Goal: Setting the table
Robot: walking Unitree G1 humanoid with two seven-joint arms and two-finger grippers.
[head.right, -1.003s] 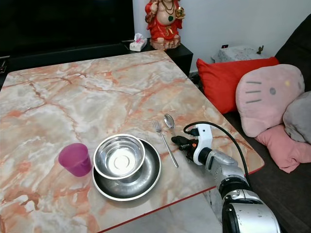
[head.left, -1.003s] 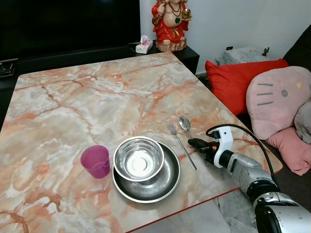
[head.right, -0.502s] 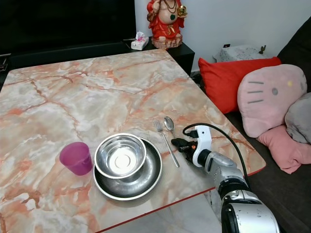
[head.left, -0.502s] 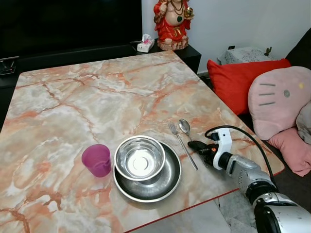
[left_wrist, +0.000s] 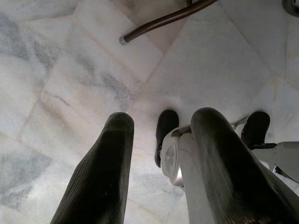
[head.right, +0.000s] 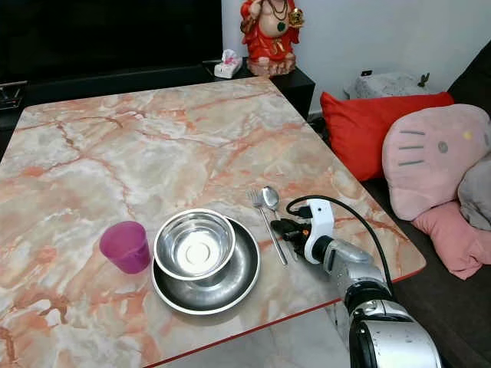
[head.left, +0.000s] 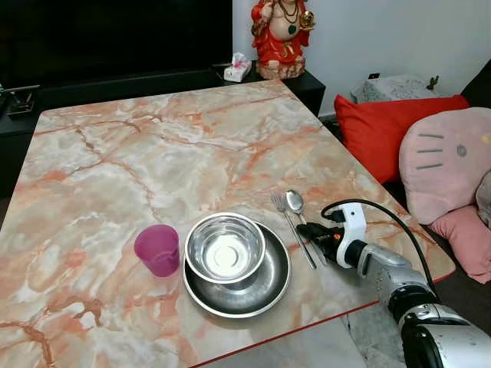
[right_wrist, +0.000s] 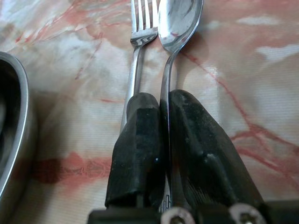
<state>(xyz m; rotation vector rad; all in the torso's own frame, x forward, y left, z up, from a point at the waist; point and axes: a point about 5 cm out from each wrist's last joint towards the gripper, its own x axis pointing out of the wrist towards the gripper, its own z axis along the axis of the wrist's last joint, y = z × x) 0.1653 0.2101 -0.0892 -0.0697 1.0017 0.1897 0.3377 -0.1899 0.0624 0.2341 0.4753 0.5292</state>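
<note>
Right gripper [right_wrist: 163,140] low over the worktop [head.left: 153,153] near its right edge, fingers pinched on the handle of the spoon [right_wrist: 175,28], probably to lay it parallel with the fork [right_wrist: 140,42] just beside it. Both lie right of the steel plate [head.left: 265,295], which carries the bowl [head.left: 225,249] near the front edge, pink cup [head.left: 157,249] on its left: a near-complete place setting. Left gripper [left_wrist: 159,154] hangs idle over the floor, fingers apart.

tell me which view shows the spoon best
The right wrist view: the spoon lies close up beside the fork, its handle pinched in the right gripper. Both eye views show it small, right of the plate. The left wrist view faces the floor.
</note>
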